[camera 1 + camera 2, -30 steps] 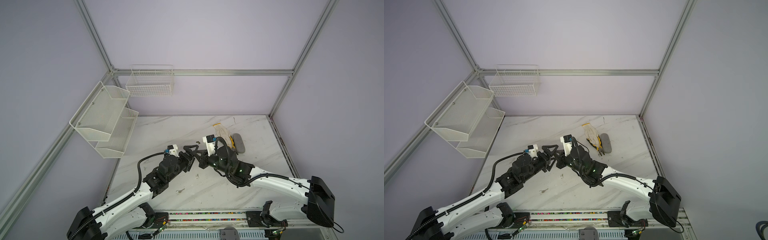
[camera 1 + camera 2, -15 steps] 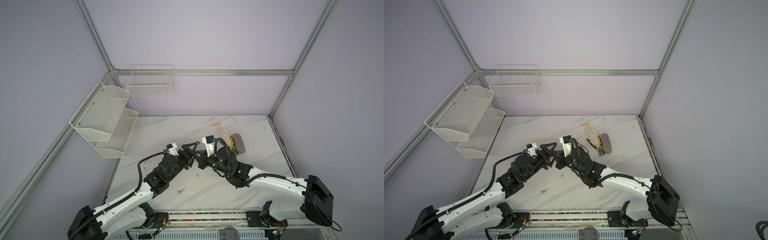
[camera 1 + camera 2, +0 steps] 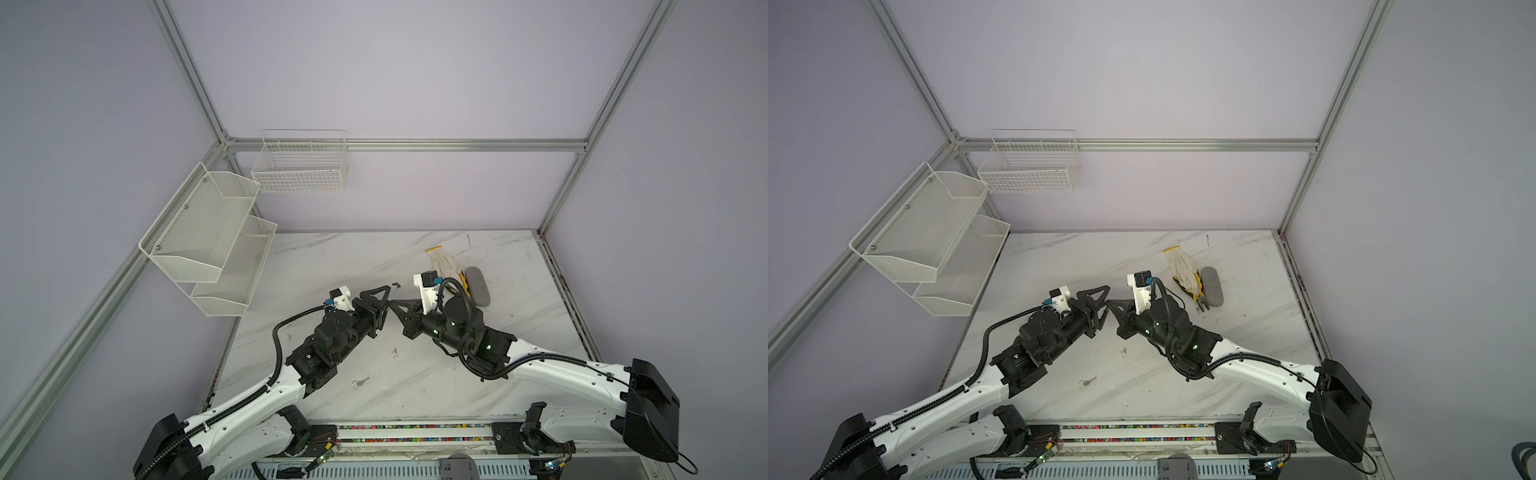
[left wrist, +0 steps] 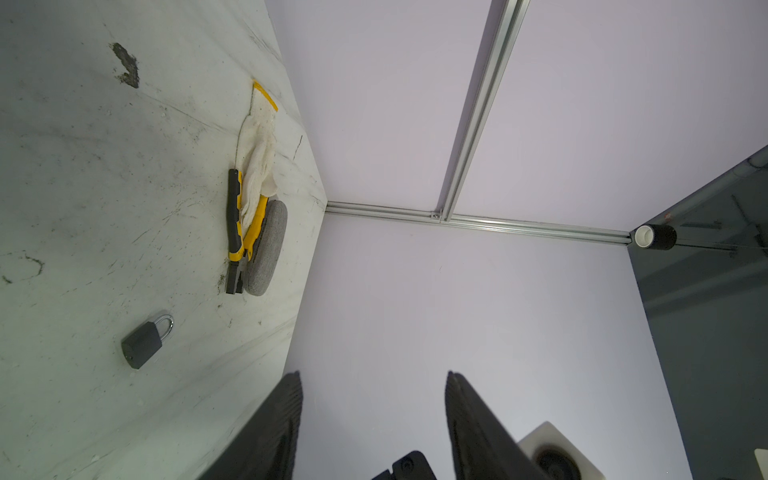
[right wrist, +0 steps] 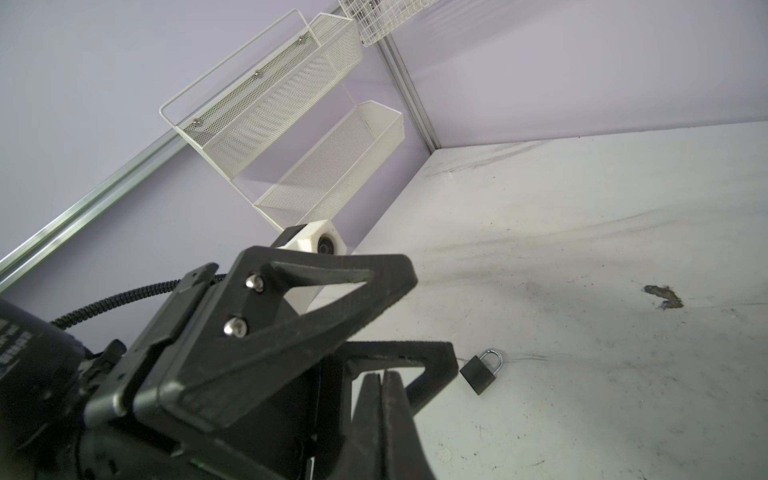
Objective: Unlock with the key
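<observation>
Padlock (image 4: 146,341) lies flat in the middle of the marble surface (image 4: 75,174), close under the two claws. Its shackle (image 4: 165,322) appears closed, and the arms hide it in both top views. The key (image 3: 360,382), on a small ring, lies well apart from it, toward the near edge and left of centre beside the left arm, with nothing touching it. Pliers (image 4: 234,232), a work glove (image 4: 257,153) and a grey oval pad (image 4: 266,249) sit further right and far.

The left claw (image 4: 374,376) stands half wide with nothing between its fingertips. The right claw (image 5: 381,378) is pressed fully together, and I cannot tell whether anything thin is pinched in it. The two hover tip to tip above the surface.

As I judge it, neither key nor lock is secured yet. The key is thin and flat on a hard top, so it is best taken by the ring end with a narrow pinch from straight above, leaving the blade free. The other claw should clamp the lock body across its flat faces, clear of the shackle and with the keyhole (image 4: 131,356) end exposed. The blade should line up with the slot before it is pushed in, because a skewed entry would likely shove the light lock away.
</observation>
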Available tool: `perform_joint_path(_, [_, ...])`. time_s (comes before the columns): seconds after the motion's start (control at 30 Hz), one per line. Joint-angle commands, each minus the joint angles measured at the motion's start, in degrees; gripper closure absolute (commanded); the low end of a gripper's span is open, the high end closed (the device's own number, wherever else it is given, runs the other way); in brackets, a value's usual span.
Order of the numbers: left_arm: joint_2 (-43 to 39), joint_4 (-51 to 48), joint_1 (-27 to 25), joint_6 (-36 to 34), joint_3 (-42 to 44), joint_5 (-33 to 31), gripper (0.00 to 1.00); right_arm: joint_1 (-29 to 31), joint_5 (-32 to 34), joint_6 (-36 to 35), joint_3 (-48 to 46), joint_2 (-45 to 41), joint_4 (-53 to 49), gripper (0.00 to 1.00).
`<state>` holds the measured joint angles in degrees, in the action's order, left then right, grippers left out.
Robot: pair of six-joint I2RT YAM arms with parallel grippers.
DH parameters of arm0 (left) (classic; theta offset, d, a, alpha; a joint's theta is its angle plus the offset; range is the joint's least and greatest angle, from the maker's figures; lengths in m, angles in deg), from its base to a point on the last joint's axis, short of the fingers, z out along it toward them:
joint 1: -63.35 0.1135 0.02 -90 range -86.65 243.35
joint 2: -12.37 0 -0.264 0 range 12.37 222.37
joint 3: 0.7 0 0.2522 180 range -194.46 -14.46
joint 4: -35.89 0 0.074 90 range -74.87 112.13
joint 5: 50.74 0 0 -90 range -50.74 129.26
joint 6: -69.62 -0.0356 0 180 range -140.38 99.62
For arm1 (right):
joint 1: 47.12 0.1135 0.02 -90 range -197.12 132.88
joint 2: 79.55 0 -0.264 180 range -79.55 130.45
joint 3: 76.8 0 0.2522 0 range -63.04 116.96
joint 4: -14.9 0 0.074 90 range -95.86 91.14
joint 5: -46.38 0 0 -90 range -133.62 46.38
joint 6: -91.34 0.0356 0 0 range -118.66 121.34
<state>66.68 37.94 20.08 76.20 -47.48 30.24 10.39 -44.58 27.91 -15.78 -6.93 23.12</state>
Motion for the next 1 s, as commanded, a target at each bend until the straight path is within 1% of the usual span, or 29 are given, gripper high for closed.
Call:
perform_joint_path(0.0, [-1.0, 1.7, -0.3, 0.4, -0.7, -1.0, 0.48, -0.1, 1.3, -0.7, -0.7, -1.3, 0.2, 1.0])
perform_joint_path(0.5, [-0.5, -0.3, -0.3, 1.6, -0.7, -1.0, 0.72, -0.2, 3.5, -1.5, -1.7, -3.3, 0.2, 1.0])
perform_joint_path(0.63, [0.0, -0.2, -0.3, 1.7, -1.0, -0.6, 0.81, -0.2, 3.7, -1.7, -1.7, -3.6, -0.1, 1.0])
perform_joint_path(0.97, [1.0, -0.6, -0.3, 2.0, -1.3, 0.1, 0.96, -0.2, 4.3, -2.0, -1.8, -3.9, 0.0, 1.0])
